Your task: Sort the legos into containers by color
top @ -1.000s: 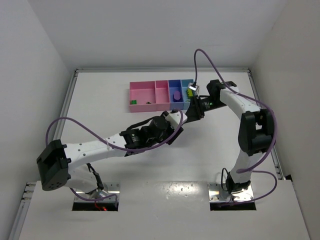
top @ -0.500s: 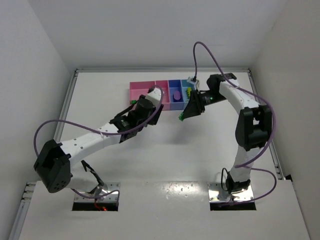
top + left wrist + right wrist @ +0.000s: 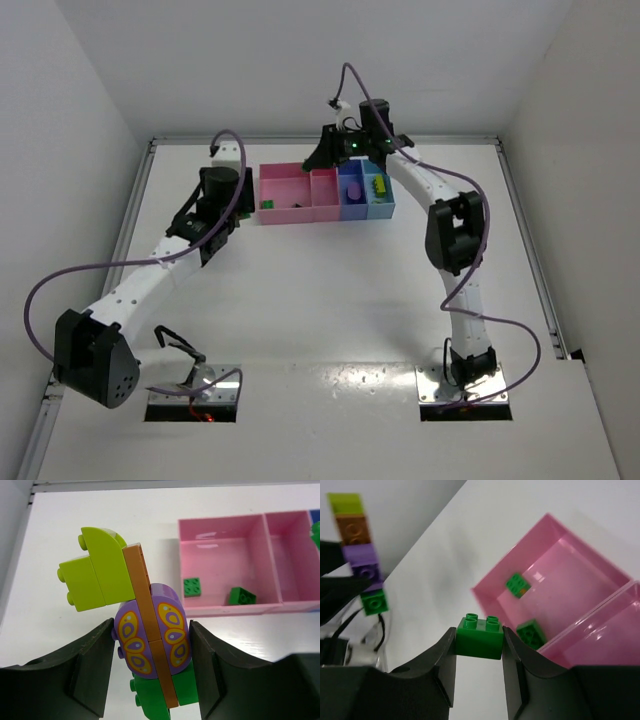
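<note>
My left gripper (image 3: 151, 630) is shut on a stack of joined legos (image 3: 145, 630): yellow-green, a salmon plate, patterned purple, and green at the bottom. In the top view this gripper (image 3: 235, 200) hangs just left of the wide pink tray (image 3: 285, 178). My right gripper (image 3: 479, 632) is shut on a green brick (image 3: 480, 637). In the top view the right gripper (image 3: 322, 157) is at the back edge of the pink trays. Two green bricks (image 3: 192, 586) (image 3: 242, 596) lie in the wide pink tray (image 3: 225, 530). The purple-blue tray (image 3: 351, 208) holds a purple brick (image 3: 352, 190). The light blue tray (image 3: 377, 207) holds a yellow-green brick (image 3: 380, 184).
The narrow pink tray (image 3: 323, 200) sits between the wide pink and purple-blue trays. White walls close the table at the back and both sides. The left arm stretches across the left half of the table (image 3: 330, 290).
The left arm has swung from the table's middle to the left of the wide pink tray with the stack. The right gripper has moved from in front of the blue trays to behind the pink trays.
</note>
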